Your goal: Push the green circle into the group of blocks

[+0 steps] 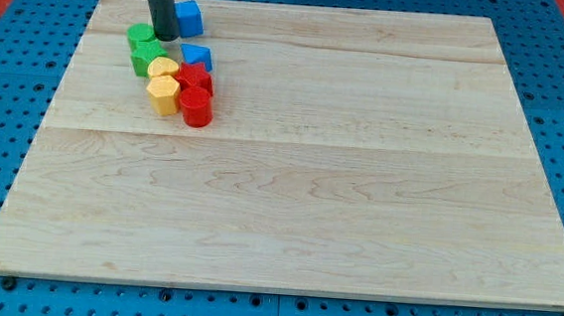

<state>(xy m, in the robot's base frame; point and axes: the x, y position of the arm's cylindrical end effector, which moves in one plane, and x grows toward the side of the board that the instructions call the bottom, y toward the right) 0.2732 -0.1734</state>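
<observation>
Red cylinder (197,107) foremost (cluster-front), my tip (161,37) beside green circle (142,37)

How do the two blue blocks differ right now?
The upper blue block sits apart near the board's top edge, right of my tip; the lower blue block touches the cluster, against a red block. The lower one looks smaller. Both share one blue colour.

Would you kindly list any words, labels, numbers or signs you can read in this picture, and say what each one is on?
There are none. The wooden board is bare, the coloured blocks, such as the green circle and the red cylinder, carry no markings, and neither the dark rod nor my tip, beside the green circle, shows any label. The blue pegboard shows only holes.
</observation>
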